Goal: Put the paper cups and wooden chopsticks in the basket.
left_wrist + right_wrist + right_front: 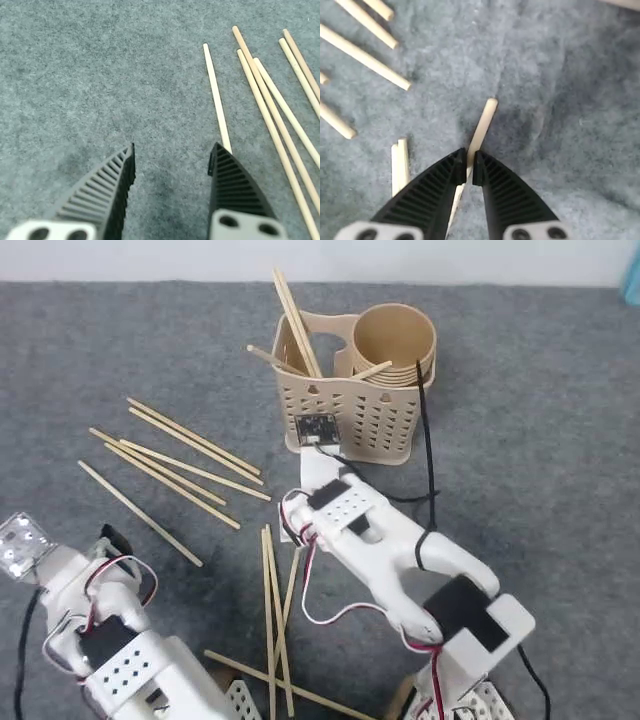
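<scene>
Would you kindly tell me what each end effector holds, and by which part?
The right end effector is shut on a wooden chopstick, pinching it near one end. The left end effector is open and holds nothing.

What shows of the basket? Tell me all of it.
The basket is beige and plastic-looking, its walls pierced with rows of small holes, a cut-out handle rising at the back. It stands upright on the grey carpet. One compartment holds stacked paper cups, the other several wooden chopsticks leaning out. The right arm's camera board hides a bit of its front wall.
</scene>
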You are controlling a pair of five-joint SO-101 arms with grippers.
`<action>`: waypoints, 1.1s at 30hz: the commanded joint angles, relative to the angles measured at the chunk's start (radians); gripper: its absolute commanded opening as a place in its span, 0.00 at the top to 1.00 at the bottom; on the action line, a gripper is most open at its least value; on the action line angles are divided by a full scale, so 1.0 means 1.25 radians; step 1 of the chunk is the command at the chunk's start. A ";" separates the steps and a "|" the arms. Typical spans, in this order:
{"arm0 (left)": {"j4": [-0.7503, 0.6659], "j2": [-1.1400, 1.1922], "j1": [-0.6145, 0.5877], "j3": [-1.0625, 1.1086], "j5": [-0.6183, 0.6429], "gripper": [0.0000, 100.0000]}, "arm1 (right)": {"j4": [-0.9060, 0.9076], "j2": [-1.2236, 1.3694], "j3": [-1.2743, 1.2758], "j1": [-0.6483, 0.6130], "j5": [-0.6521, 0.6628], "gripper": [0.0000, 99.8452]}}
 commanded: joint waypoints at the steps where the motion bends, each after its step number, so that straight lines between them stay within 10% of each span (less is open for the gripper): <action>1: -0.001 -0.012 0.005 -0.012 -0.012 0.77 | 0.041 0.012 -0.061 -0.006 -0.011 0.96; 19: -0.001 -0.012 0.005 -0.012 -0.012 0.77 | 0.052 0.018 -0.061 -0.042 -0.012 0.85; 33: -0.001 -0.012 0.005 -0.012 -0.012 0.77 | 0.118 -0.008 -0.083 -0.040 -0.010 0.99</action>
